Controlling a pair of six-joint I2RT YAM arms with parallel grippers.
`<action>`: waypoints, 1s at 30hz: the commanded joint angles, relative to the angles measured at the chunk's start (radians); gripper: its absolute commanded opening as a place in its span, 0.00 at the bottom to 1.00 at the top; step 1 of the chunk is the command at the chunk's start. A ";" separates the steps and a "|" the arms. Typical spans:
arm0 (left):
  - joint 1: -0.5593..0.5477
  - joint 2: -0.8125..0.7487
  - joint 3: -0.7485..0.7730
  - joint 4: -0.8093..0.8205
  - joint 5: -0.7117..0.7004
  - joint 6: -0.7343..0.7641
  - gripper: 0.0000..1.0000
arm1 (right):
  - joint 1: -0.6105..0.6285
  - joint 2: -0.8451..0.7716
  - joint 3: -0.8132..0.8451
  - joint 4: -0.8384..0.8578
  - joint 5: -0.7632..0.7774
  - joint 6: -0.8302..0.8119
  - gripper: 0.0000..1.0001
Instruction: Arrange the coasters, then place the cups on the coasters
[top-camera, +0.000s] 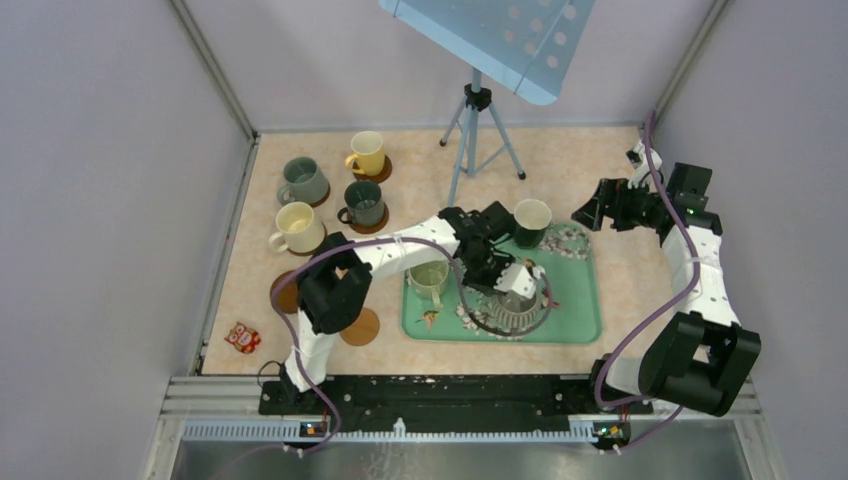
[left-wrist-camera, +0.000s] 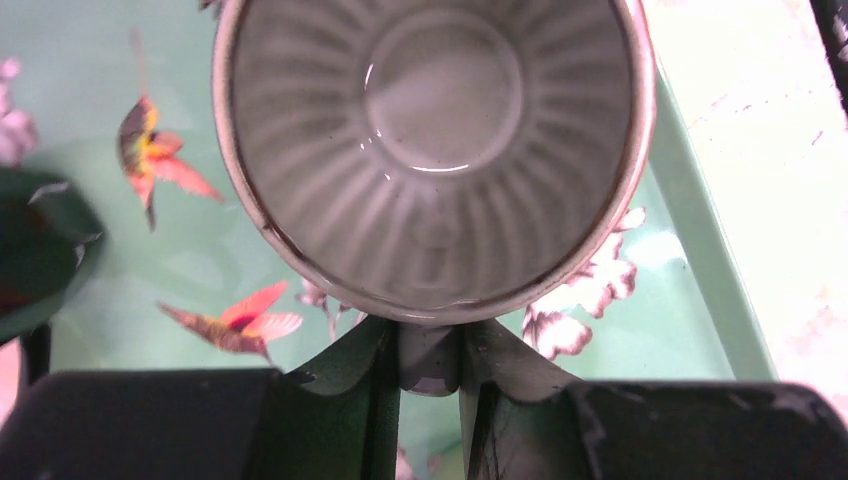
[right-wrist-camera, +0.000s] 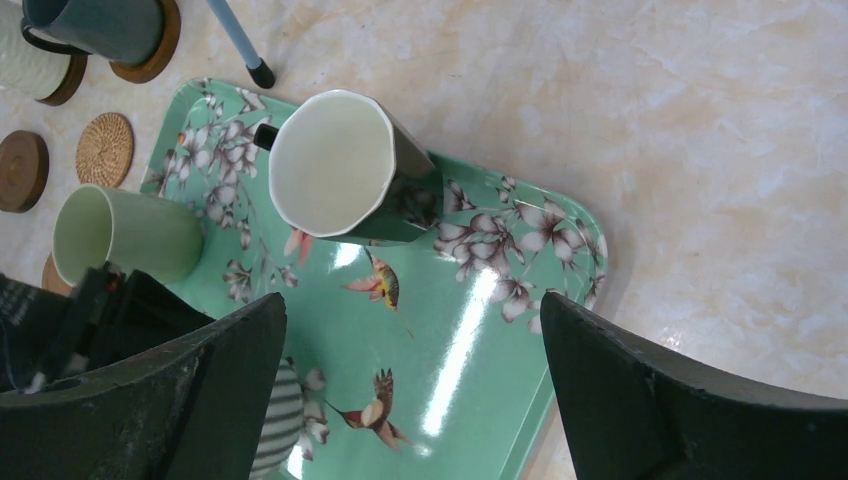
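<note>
**Left jaws pinching the ribbed mug over the tray**

The left gripper (left-wrist-camera: 430, 355) is pinching the ribbed mug (left-wrist-camera: 440, 150) by its handle; the mug is sitting mouth-up within the tray's (left-wrist-camera: 690, 240) near half. The right gripper (right-wrist-camera: 410, 330) is hovering by the tray's far right corner, jaws spread wide, holding nothing. The black mug (right-wrist-camera: 335, 165) and pale green mug (right-wrist-camera: 120, 235) are standing on the tray. Left of the tray, four mugs (top-camera: 298, 228) are resting on coasters (top-camera: 360, 327) — others are lying bare.
</note>
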 joint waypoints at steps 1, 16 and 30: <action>0.071 -0.137 0.012 0.063 0.224 -0.110 0.00 | -0.002 -0.025 0.023 0.008 -0.013 -0.015 0.96; 0.434 -0.355 -0.074 0.174 0.550 -0.358 0.00 | -0.002 -0.021 0.021 0.008 -0.021 -0.014 0.96; 1.012 -0.689 -0.311 -0.251 0.660 -0.054 0.00 | -0.002 -0.015 0.015 0.010 -0.036 -0.011 0.96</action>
